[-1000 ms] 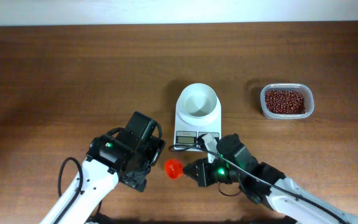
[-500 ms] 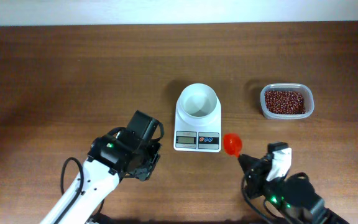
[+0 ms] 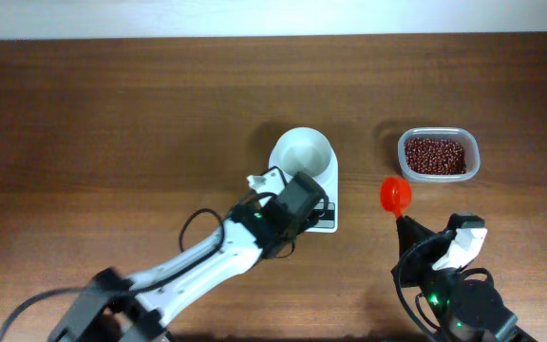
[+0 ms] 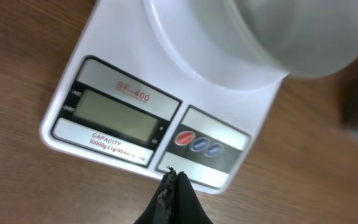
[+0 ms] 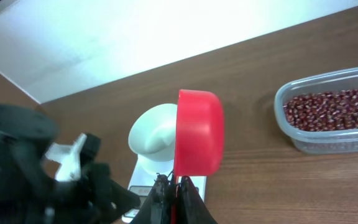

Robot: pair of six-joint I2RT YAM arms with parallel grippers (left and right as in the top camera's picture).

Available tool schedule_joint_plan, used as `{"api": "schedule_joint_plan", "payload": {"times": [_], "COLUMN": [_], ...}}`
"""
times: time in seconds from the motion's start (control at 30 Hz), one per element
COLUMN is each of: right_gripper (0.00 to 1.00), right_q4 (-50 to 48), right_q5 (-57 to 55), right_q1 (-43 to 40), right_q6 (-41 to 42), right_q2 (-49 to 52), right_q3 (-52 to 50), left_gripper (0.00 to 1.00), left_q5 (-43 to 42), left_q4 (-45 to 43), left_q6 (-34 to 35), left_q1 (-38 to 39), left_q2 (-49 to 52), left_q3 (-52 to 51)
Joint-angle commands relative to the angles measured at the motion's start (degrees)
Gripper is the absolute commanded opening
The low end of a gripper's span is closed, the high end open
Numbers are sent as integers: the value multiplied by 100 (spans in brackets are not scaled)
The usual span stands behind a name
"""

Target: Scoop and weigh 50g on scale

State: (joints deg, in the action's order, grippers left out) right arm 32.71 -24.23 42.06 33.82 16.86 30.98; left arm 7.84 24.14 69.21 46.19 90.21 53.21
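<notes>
Overhead, the scale (image 3: 328, 190) is seen near the middle of the table (image 3: 112, 114). Its white bowl (image 3: 304, 152) is seated on top and empty, and its display (image 4: 114, 115) is turned toward the robot. The tub of beans (image 3: 437, 154) stands well apart to its right.

The scale is judged to be light, rigid moulded plastic with a smooth skin, so it would likely be slid across the wood by any sideways push. The bowl is judged merely to rest on top and could be tipped or knocked off. If the scale had to be moved, the base would best be taken by its long sides, below the bowl. The buttons (image 4: 197, 143) should be pressed straight down and lightly.

The left gripper (image 4: 173, 182) is shown with its fingers pressed together and nothing between them. Its tips are pointed at the near edge of the base, just in front of the buttons; whether that edge is touched cannot be told from the wrist view. The left arm is stretched diagonally across the table, and the display is partly hidden from above by its wrist.

The right gripper (image 5: 172, 186) is clamped on the handle of the red scoop (image 5: 199, 132). The scoop is held between the scale and the tub, and no beans are seen in it. The right arm is folded at the table's near edge.
</notes>
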Motion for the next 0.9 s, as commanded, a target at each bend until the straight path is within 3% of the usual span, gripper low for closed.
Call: {"api": "schedule_joint_plan", "payload": {"times": [0.0, 0.37, 0.87], "right_gripper": [4, 4, 4], "right_q4": [-98, -339, -356], "right_q5": [-481, -798, -798], "right_q1": [20, 20, 20], "right_q6": [-39, -39, -39], "right_q2": [-44, -44, -44], "right_q3": [129, 129, 129], "left_gripper": [0, 0, 0], "left_q5": [254, 249, 210], "left_q4": [-365, -1005, -1143], "left_q6": [-358, -354, -332], "left_q1": [129, 144, 166], "left_q2": [435, 999, 1207], "left_q3": [7, 7, 7]}}
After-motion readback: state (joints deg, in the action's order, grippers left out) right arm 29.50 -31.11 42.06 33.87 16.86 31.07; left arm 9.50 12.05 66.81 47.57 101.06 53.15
